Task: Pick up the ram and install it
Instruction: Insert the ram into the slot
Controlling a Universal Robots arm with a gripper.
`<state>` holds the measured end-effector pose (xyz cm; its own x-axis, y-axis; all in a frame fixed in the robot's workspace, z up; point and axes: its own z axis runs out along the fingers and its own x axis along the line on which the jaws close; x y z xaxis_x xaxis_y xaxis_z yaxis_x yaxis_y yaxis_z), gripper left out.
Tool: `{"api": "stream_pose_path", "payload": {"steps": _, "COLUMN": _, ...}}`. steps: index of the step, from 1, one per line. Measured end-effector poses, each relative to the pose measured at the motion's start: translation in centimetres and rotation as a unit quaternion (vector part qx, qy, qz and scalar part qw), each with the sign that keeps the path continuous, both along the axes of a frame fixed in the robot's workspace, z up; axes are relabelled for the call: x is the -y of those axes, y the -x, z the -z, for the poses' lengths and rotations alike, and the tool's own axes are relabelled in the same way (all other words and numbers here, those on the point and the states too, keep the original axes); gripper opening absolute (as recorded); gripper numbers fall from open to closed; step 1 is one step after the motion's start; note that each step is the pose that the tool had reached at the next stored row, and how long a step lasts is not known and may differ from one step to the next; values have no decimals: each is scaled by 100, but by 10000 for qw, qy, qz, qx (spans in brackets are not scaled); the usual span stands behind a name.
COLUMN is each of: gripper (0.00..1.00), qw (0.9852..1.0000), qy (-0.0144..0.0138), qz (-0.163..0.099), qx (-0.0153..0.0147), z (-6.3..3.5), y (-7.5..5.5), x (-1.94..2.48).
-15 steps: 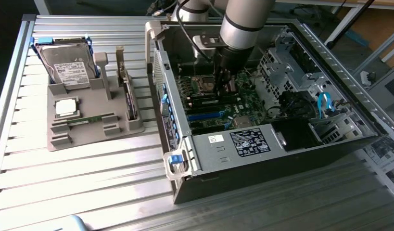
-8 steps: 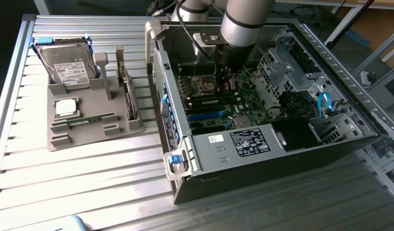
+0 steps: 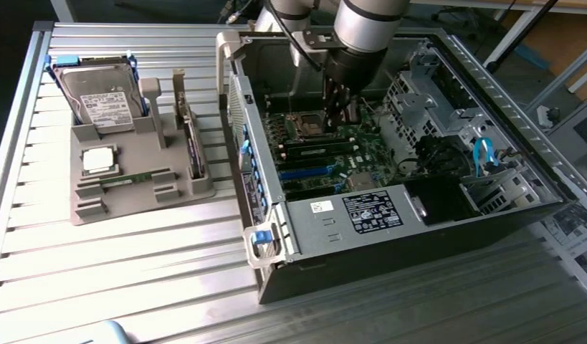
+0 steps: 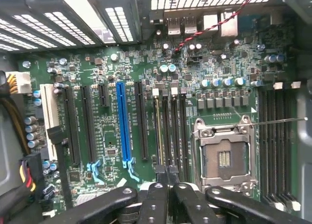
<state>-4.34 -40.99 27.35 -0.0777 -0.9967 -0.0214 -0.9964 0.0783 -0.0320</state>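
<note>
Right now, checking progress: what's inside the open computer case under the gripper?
The motherboard, with memory slots and an empty processor socket. The shut gripper covers the slots' near ends.

1 ram stick [image 3: 127, 179], 1 HDD [image 3: 102, 100], 1 CPU [image 3: 97, 159].

a hard drive [image 3: 102, 100] and silver processor [image 3: 98, 159] sit in a grey holder [image 3: 130, 197].

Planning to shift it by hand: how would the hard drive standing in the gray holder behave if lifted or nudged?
The hard drive looks like a rigid metal block, so probably stiff and heavy for its size. It stands leaning in the gray holder, so a nudge might tip it. Its smooth face could be slippery.
</note>
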Motion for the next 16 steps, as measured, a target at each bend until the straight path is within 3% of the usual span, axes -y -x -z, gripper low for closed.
{"api": "stream_pose_path", "payload": {"steps": 7, "gripper": 11, "qw": 10000, "qy": -1, "qz": 0, "qx": -8, "z": -61, "y": -9, "x": 0}}
{"api": "stream_pose_path", "payload": {"steps": 12, "gripper": 11, "qw": 10000, "qy": -1, "qz": 0, "qx": -47, "z": -88, "y": -89, "x": 0}}
{"api": "stream_pose_path", "payload": {"steps": 16, "gripper": 11, "qw": 10000, "qy": 0, "qz": 0, "qx": -61, "z": -89, "y": -160, "x": 0}}
